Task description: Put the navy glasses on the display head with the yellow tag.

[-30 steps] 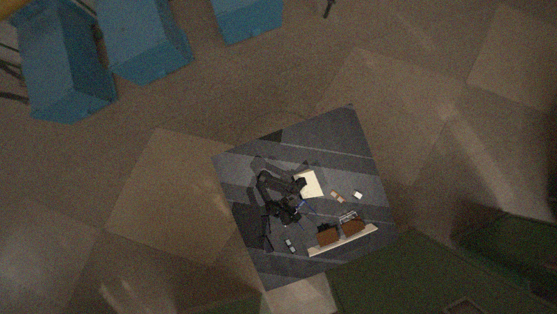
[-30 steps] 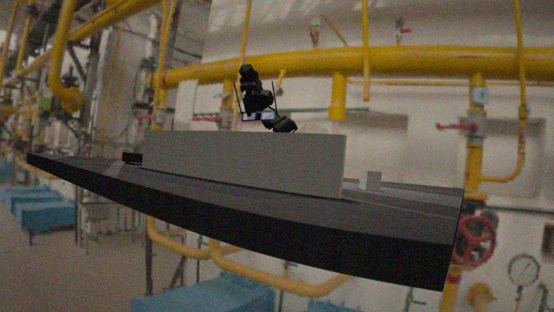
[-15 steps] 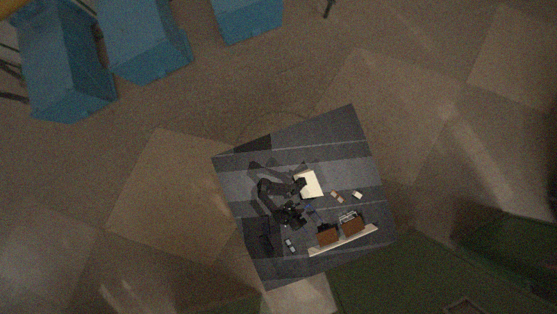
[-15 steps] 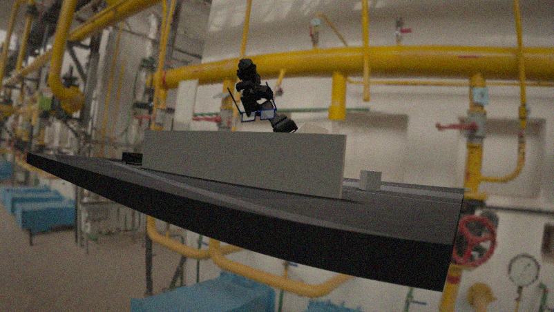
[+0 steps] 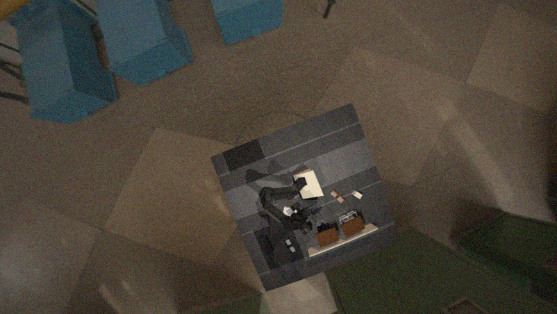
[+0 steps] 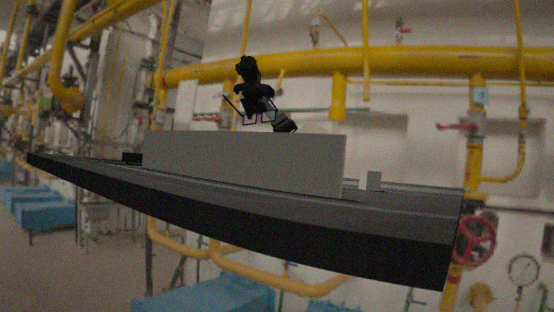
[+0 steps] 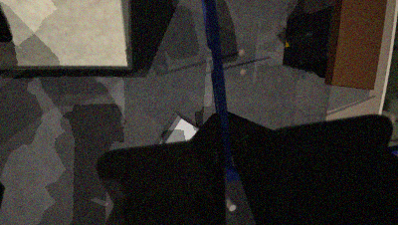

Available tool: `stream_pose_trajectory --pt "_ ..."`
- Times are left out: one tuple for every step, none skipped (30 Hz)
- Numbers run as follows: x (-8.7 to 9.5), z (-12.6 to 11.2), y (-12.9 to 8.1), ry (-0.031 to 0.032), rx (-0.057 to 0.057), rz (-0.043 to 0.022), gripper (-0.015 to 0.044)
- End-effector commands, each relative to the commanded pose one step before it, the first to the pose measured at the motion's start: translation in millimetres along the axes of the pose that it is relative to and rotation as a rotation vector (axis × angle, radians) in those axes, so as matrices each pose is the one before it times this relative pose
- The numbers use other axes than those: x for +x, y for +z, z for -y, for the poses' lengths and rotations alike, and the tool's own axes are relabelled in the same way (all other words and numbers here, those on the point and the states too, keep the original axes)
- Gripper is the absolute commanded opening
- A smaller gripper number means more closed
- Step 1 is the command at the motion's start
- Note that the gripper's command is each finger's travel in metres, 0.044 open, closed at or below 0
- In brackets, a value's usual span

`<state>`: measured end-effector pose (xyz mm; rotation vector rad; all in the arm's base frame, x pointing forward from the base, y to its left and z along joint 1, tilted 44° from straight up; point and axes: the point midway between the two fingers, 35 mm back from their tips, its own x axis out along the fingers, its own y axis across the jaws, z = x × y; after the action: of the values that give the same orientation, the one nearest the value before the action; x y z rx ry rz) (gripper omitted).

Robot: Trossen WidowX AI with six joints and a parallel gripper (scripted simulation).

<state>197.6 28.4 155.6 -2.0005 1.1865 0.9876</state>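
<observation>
My gripper (image 5: 308, 219) (image 6: 257, 109) (image 7: 221, 118) is shut on the navy glasses (image 6: 246, 117) (image 7: 213, 60) and holds them in the air above the table (image 5: 343, 128) (image 6: 271, 217). In the wrist view one navy bar of the frame runs up between my dark fingers. Two brown display heads stand on a pale base (image 5: 343, 242) (image 7: 383, 75) at the table's edge. The nearer head (image 5: 326, 236) (image 7: 355, 45) lies just beyond my gripper, and a small yellow spot shows on its dark front in the wrist view. The other head (image 5: 353, 226) wears a pale frame. In the exterior view a grey wall hides both heads.
A cream tray (image 5: 310, 184) (image 7: 75, 35) lies beside the arm. Small orange pieces (image 5: 337, 196) and a white cube (image 5: 356, 194) lie behind the heads. A dark patch shows at the table's far corner. The grey wall (image 6: 244, 159) and a small grey block stand on the table.
</observation>
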Motion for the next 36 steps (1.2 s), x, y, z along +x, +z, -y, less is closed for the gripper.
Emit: stream_pose_trajectory --pt "6.59 7.77 4.63 0.02758 0.03 -0.01635 0.0" --pt "2.03 1.59 1.58 0.00887 0.0071 -0.00378 0.0" --pt "2.05 1.56 1.62 0.0088 0.0071 -0.00391 0.0" --pt "2.06 1.53 1.66 0.00874 0.0071 -0.00403 0.0" --pt "2.08 1.5 1.69 0.00867 0.007 -0.00415 0.0" --pt "2.1 1.46 1.73 0.0086 0.007 -0.00427 0.0" --pt "2.11 1.43 1.76 0.00853 0.007 -0.00439 0.0" --pt "2.13 1.39 1.8 0.00845 0.007 -0.00451 0.0" --pt "2.14 1.36 1.83 0.00838 0.007 -0.00463 0.0" --pt "2.16 1.32 1.87 0.0083 0.007 -0.00475 0.0" --pt "2.18 1.28 1.9 0.00822 0.0069 -0.00486 0.0" --pt "2.19 1.24 1.93 0.00814 0.0069 -0.00498 0.0" --pt "2.21 1.2 1.96 0.00806 0.0069 -0.00509 0.0" --pt "2.22 1.16 1.99 0.00798 0.0069 -0.0052 0.0" --pt "2.24 1.12 2.02 0.0079 0.0069 -0.00531 0.0" --pt "2.26 1.08 2.05 0.00781 0.0069 -0.00542 0.0" --pt "2.27 1.03 2.08 0.00773 0.0068 -0.00553 0.0" --pt "2.29 0.99 2.1 0.00764 0.0068 -0.00564 0.0" --pt "2.3 0.95 2.13 0.00755 0.0068 -0.00574 0.0" --pt "2.32 0.9 2.15 0.00746 0.0068 -0.00584 0.0" --pt "2.33 0.86 2.18 0.00736 0.0068 -0.00595 0.0" --pt "2.35 0.81 2.2 0.00727 0.0068 -0.00605 0.0" --pt "2.37 0.76 2.23 0.00718 0.0067 -0.00615 0.0" --pt "2.38 0.72 2.25 0.00708 0.0067 -0.00624 0.0" --pt "2.4 0.67 2.27 0.00698 0.0067 -0.00634 0.0" --pt "2.41 0.62 2.29 0.00688 0.0067 -0.00644 0.0" --pt "2.43 0.57 2.31 0.00678 0.0067 -0.00653 0.0" --pt "2.44 0.52 2.32 0.00668 0.0067 -0.00662 0.0" --pt "2.46 0.47 2.34 0.00658 0.0066 -0.00671 0.0" --pt "2.47 0.42 2.36 0.00647 0.0066 -0.0068 0.0" --pt "2.49 0.37 2.37 0.00637 0.0066 -0.00689 0.0" --pt "2.5 0.32 2.39 0.00626 0.0066 -0.00697 0.0" --pt "2.52 0.27 2.4 0.00616 0.0066 -0.00706 0.0" --pt "2.53 0.21 2.41 0.00605 0.0066 -0.00714 0.0" --pt "1.66 0.11 1.58 0.00389 0.0043 -0.0047 0.0" --pt "1.16 0.06 1.11 0.00269 0.003 -0.00331 0.0"
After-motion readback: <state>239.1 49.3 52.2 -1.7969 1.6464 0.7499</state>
